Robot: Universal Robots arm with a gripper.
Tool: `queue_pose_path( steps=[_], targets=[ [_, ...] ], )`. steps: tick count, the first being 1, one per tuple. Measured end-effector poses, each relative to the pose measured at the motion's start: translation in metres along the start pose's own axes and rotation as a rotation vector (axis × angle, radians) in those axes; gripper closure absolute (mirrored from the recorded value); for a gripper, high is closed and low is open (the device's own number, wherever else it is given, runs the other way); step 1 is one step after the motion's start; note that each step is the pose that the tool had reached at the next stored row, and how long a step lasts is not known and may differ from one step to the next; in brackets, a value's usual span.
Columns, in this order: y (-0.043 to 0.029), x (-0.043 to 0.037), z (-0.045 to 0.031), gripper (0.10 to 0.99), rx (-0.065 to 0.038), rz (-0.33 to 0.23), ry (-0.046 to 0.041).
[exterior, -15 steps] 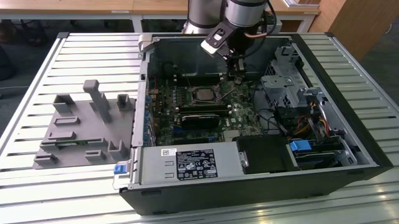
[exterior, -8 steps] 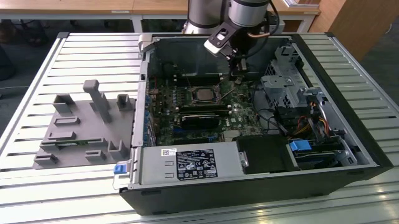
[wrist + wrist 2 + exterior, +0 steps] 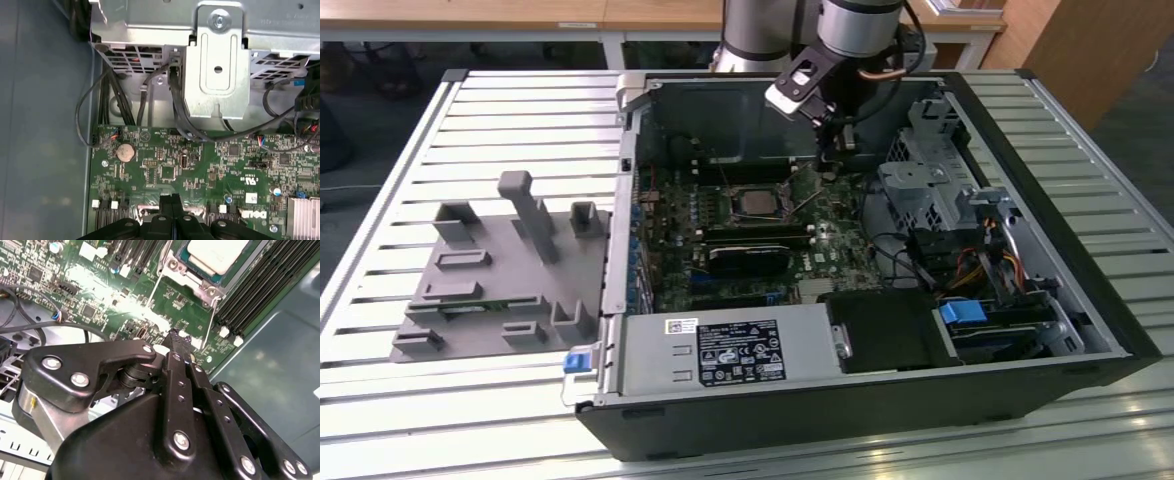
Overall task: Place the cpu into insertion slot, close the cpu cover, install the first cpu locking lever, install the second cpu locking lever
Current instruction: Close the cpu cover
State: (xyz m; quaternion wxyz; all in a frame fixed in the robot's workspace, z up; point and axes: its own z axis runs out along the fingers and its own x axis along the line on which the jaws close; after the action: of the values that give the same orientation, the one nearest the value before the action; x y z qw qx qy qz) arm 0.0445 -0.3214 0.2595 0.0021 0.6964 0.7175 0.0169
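The gripper (image 3: 175, 336), clenched on nothing, is hovering just over the board (image 3: 187, 305) beside a thin locking lever (image 3: 215, 315). A sideways slip could be bending that lever or scraping the board. Farther off, the cpu (image 3: 217, 252) is sitting in the insertion slot (image 3: 198, 280).

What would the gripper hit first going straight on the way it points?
Likely the green motherboard, a little short of the seated cpu; the shut gripper looks close to it, depth unclear.
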Motion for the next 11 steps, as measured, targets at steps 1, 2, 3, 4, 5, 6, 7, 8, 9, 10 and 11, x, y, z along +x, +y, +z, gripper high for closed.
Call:
queue_pose_path(
  steps=[1,2,3,4,5,6,7,8,9,10,11],
  targets=[
    [0.0014,0.0000,0.0001,0.980,0.000,0.000,0.0000],
    [0.0028,-0.0001,0.0002,0.980,0.000,0.000,0.0000],
    [0.0039,-0.0001,0.0003,0.980,0.000,0.000,-0.0001],
    [0.0050,-0.0001,0.0005,0.980,0.000,0.000,-0.0001],
    [0.0061,-0.0002,0.0006,0.980,0.000,0.000,-0.0001],
    [0.0072,-0.0002,0.0008,0.980,0.000,0.001,-0.0002],
    [0.0081,-0.0002,0.0011,0.980,0.000,0.001,-0.0002],
    [0.0088,-0.0002,0.0014,0.980,0.000,0.002,-0.0001],
    [0.0094,-0.0001,0.0018,0.980,0.000,0.003,-0.0001],
    [0.0101,-0.0001,0.0023,0.980,0.000,0.004,-0.0002],
    [0.0112,-0.0001,0.0028,0.980,0.000,0.006,-0.0002]
  ],
)
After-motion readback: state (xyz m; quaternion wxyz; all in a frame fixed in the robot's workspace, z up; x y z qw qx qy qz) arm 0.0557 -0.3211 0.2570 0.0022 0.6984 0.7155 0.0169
